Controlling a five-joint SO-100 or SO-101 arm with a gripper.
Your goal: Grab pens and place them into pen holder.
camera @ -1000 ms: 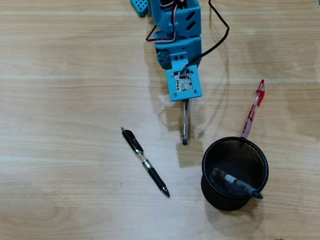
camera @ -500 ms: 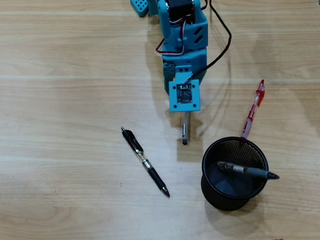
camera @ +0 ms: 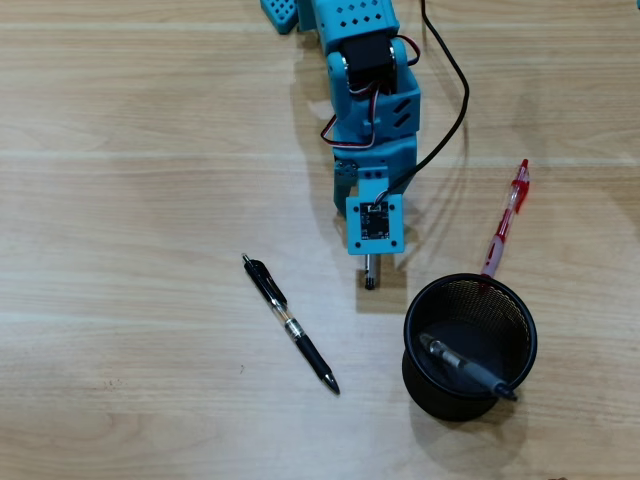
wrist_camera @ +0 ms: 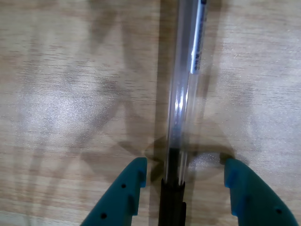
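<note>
The pincer stands open over the bench, its two teal fingers spread either side of a clear-barrelled pen with a dark end. In the wrist view that pen runs straight up the frame between the fingers, and neither finger is seen touching it. From overhead the blue arm reaches down from the top edge, and only the dark tip of this pen shows below the camera mount. Just beside it, to the lower right in the overhead view, stands the black mesh pen holder, upright, with one dark pen lying slanted inside. A red pen lies on the bench, its lower end at the holder's far rim. A black pen lies diagonally well to the left of the holder.
</note>
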